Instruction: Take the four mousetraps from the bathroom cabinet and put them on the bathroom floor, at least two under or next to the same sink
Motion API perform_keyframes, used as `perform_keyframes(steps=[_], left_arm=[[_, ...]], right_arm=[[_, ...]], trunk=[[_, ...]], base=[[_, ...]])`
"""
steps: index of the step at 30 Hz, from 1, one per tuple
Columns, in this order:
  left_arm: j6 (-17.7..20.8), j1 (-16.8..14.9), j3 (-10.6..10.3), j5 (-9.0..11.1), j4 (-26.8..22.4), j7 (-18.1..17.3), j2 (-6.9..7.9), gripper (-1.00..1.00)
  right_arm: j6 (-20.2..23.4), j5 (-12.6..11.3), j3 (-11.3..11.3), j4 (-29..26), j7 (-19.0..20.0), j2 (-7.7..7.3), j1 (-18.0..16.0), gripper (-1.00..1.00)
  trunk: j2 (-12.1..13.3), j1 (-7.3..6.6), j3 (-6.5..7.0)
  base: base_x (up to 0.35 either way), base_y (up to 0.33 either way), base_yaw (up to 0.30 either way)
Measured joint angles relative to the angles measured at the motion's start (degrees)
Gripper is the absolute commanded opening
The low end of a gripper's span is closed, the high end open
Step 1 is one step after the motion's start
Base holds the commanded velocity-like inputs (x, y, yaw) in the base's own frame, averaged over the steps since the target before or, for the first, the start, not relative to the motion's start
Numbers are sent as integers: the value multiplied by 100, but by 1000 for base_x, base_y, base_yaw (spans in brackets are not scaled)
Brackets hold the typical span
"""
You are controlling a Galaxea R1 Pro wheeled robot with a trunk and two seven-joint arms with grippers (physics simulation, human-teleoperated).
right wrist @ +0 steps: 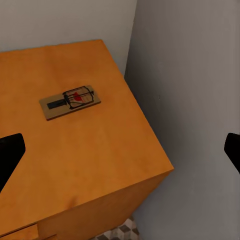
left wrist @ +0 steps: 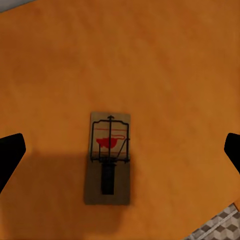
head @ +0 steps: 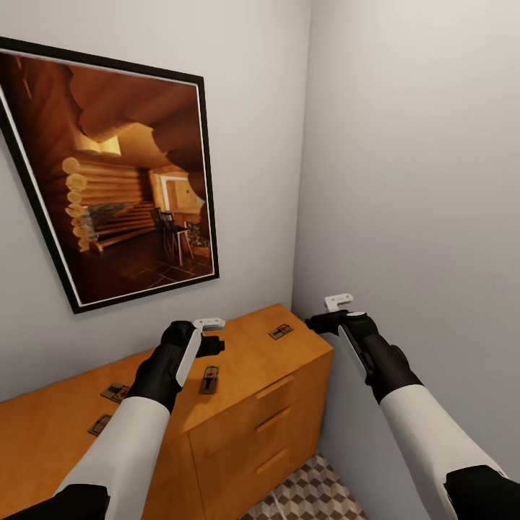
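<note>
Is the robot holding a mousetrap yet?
No. Both hands are open and empty: the left hand hovers above a mousetrap on the cabinet.

Orange-brown cabinet point(head: 238, 404), brown mousetraps point(left wrist: 109, 157) marked red, cube-patterned brown-beige-white floor point(head: 310, 491), grey walls point(head: 419, 159).

Forearms: smooth white shells, black at the elbows.
Wrists: glossy black, bulbous housings.
left gripper point(head: 210, 326): white bracket, black base.
right gripper point(head: 338, 302): white bracket, black base.
Fingertips point(left wrist: 10, 152): black.

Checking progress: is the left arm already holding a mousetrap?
No. In the left wrist view the mousetrap lies flat on the cabinet, between the wide-open jaws and untouched.
</note>
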Motion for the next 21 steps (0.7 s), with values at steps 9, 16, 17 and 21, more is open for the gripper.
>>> perform_keyframes(steps=[9,16,17,21], left_arm=[[8,0,14,0,-1,-10,0,100],[15,0,15,0,5,-12,0,100],[16,0,15,0,5,-13,0,100],[17,0,16,0,7,-17,0,100]], right_arm=[[-1,5,0,0,-1,0,0,100],[-1,7,0,0,-1,0,0,100],[-1,7,0,0,-1,0,0,100],[-4,5,0,0,0,0,0,100]], trunk=[[0,0,0],[0,0,0],[0,0,0],[0,0,0]], base=[[0,0,0],[0,0,0],[0,0,0],[0,0,0]])
